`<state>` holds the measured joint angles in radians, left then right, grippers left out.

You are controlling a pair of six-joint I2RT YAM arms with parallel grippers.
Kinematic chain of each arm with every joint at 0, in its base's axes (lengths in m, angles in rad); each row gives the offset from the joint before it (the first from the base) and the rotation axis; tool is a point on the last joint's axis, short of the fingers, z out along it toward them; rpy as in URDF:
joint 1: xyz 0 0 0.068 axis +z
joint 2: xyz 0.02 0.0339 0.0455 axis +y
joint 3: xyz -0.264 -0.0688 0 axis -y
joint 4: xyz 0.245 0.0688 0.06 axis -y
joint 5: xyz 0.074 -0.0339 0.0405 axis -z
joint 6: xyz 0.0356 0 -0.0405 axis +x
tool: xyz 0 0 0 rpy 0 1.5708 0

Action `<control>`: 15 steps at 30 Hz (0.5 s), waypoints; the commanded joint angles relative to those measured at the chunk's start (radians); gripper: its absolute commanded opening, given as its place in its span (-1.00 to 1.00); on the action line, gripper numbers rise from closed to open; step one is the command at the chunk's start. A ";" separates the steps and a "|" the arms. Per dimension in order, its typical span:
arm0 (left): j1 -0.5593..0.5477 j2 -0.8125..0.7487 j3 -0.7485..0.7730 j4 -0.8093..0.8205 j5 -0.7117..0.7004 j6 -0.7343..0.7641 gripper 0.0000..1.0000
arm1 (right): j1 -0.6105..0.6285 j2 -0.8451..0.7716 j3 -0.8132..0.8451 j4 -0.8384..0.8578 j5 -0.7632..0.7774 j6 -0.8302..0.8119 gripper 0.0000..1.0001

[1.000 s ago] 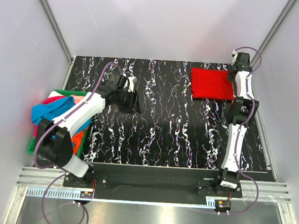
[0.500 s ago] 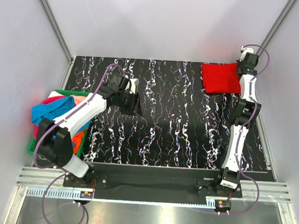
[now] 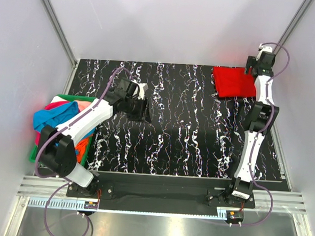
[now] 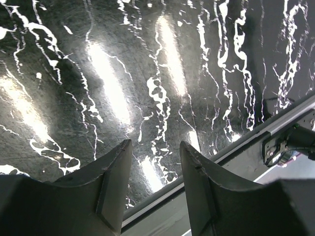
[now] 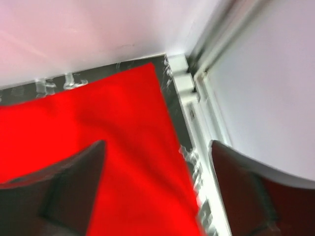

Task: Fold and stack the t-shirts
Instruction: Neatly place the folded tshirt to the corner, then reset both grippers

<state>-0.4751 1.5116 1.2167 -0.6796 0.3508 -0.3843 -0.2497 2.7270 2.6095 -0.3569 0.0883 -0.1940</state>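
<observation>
A bright red t-shirt (image 3: 232, 82), folded into a flat rectangle, lies in the far right corner of the black marbled table (image 3: 188, 136). My right gripper (image 3: 254, 68) hovers over the shirt's right edge. In the right wrist view the gripper (image 5: 156, 147) stands wide open above the red cloth (image 5: 98, 118), holding nothing. My left gripper (image 3: 141, 110) hangs over the left-centre of the table. Its fingers (image 4: 118, 187) are open with only bare table between them. More t-shirts, blue (image 3: 53, 116), pink (image 3: 84, 105) and orange (image 3: 83, 145), are heaped in a green bin (image 3: 68, 97) at the left.
White walls and metal corner posts (image 3: 291, 24) close in the table on three sides. The red shirt lies close to the right-hand rail (image 5: 197, 123). The table's metal front edge (image 4: 231, 147) shows in the left wrist view.
The right gripper dragged the red shirt toward the far right corner, then opened and let it go. The left arm barely moved.
</observation>
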 commanded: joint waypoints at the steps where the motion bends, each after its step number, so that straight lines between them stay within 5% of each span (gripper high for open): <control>1: -0.016 -0.105 0.006 0.044 -0.007 0.028 -0.02 | 0.015 -0.357 -0.110 -0.023 0.011 0.236 0.99; 11: 0.010 -0.335 0.072 0.127 0.066 -0.008 0.03 | 0.213 -0.996 -0.619 -0.463 -0.269 0.562 1.00; 15: 0.013 -0.398 0.090 0.123 0.056 -0.011 0.22 | 0.219 -1.297 -0.940 -0.449 -0.436 0.651 1.00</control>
<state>-0.4656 1.1641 1.2617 -0.6071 0.3756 -0.3901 0.0032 1.5471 1.8603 -0.6662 -0.1940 0.3283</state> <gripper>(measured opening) 0.579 0.994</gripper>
